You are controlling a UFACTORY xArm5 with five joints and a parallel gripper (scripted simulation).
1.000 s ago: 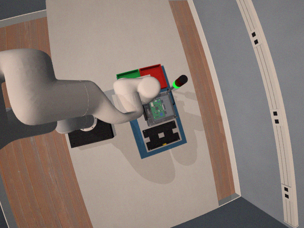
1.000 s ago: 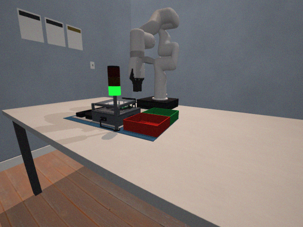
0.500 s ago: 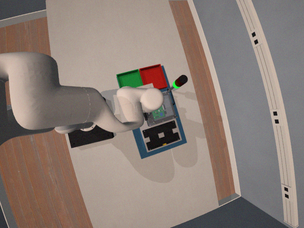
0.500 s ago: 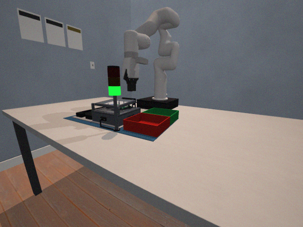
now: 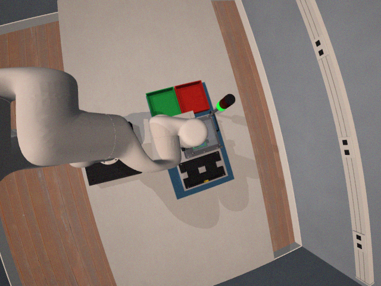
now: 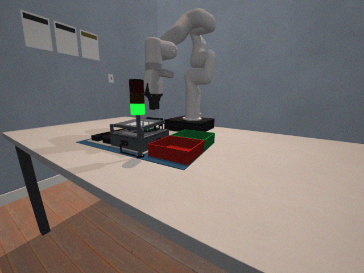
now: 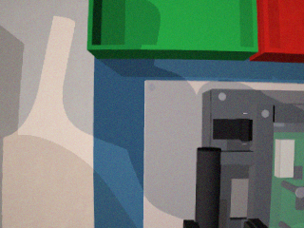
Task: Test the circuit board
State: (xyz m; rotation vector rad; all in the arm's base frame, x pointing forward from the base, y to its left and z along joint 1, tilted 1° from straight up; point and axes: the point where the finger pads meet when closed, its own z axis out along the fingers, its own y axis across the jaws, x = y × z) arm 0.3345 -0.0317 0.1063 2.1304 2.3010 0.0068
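Note:
The grey tester stands on the blue mat, and its lid lies flat over it (image 6: 137, 124). The green circuit board (image 7: 288, 182) lies inside, its white connector (image 7: 284, 158) toward the lone black post (image 7: 208, 186). A small black tab (image 7: 232, 128) sits on the grey block by the tester's edge. The signal light (image 6: 137, 108) glows green. My gripper (image 6: 153, 106) hangs above the tester's near-arm side, fingers partly open and empty; only the fingertips show in the wrist view. The green bin (image 7: 173, 26) and the red bin (image 7: 280, 28) sit side by side beyond the tester.
The empty black tray (image 5: 203, 170) lies on the mat (image 5: 177, 187) on the tester's other side from the bins. The light's pole (image 5: 215, 111) stands at the tester's corner by the red bin. The arm's black base (image 6: 189, 122) is behind the bins.

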